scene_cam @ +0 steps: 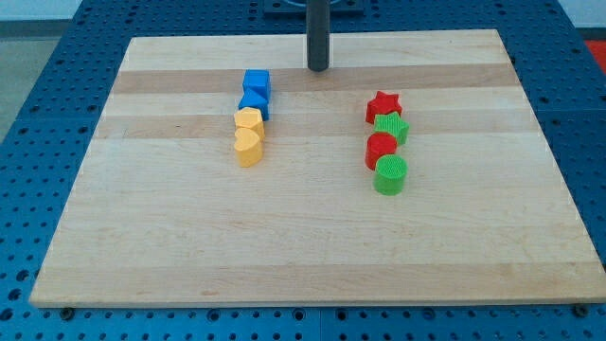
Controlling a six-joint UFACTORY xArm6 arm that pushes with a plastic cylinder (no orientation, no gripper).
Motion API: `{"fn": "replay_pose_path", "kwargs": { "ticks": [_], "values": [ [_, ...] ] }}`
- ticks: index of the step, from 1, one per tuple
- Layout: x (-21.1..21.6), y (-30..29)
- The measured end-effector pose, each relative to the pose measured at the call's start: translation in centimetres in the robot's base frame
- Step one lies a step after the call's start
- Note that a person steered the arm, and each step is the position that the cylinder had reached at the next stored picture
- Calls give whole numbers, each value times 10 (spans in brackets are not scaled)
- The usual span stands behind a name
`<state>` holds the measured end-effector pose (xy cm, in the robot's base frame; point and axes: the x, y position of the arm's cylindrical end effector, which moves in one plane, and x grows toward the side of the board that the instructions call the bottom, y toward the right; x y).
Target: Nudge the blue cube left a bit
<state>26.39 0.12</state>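
A pale wooden board [312, 237] is lying on a blue perforated bench [38, 57], which is showing on every side of it. No container is standing on the board; every block is sitting directly on the wood.

The blue cube [257, 81] is taken as the landmark. It is sitting near the view's top, left of the board's middle. It is turned slightly, one corner pointing toward the view's bottom-left; as a cube it is showing no long axis.

Touching it on the view's bottom side, a second blue block [254, 102] is sitting; its shape is triangular. Below that, a yellow block [249, 121] and a yellow heart [248, 147] are continuing the column, each touching the next.

Well to the view's right of the cube, a second column is standing: a red star [383, 105], a green star [390, 127], a red block [381, 149] of unclear shape, and a green cylinder [389, 175], reading from top to bottom.

The arm is carrying no claw, so there is nothing to report as released or clenched. Its dark rod is hanging upright, and my tip [317, 69] is resting near the cube, to its right and slightly toward the view's top, apart from it with bare wood between them.
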Motion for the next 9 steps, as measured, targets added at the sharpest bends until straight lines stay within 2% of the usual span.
{"fn": "replay_pose_path", "kwargs": {
  "ticks": [4, 5, 7, 9],
  "values": [
    [-18, -22],
    [-11, -26],
    [40, -31],
    [41, -51]
  ]
}}
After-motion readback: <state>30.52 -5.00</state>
